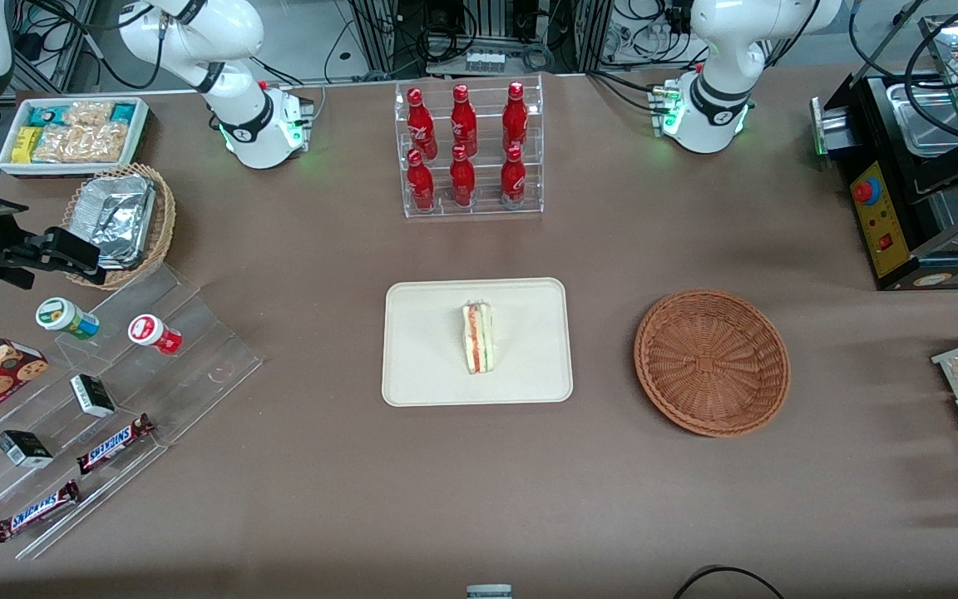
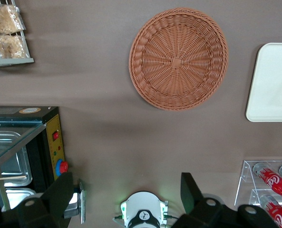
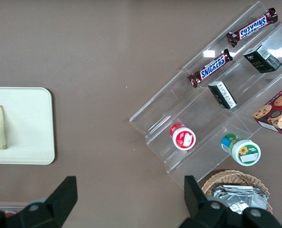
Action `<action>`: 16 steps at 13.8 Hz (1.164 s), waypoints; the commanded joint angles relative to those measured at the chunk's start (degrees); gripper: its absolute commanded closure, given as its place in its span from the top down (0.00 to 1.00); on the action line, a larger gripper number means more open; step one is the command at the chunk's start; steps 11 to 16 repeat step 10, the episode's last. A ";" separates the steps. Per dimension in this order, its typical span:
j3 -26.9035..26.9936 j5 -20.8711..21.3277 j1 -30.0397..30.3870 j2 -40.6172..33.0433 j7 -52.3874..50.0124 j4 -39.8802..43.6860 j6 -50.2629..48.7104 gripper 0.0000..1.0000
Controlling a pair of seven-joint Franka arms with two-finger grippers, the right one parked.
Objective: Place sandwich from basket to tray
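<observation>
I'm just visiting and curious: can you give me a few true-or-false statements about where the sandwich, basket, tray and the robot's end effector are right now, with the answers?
1. The sandwich lies on the tray. True.
2. The basket holds a second sandwich. False: the basket is empty.
3. The end effector is clamped on the sandwich. False: its fingers are open, holding nothing, and it is up above the table near the basket.
4. The basket sits beside the tray, toward the working arm's end of the table. True.
5. The red bottles stand on the tray. False: they stand in a clear rack, farther from the front camera than the tray.

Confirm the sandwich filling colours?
Red and green layers in the sandwich, clearest in front view.
</observation>
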 commanded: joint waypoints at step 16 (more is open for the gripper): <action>-0.05 -1.78 -0.47 -2.17 -2.78 -6.75 5.57 0.99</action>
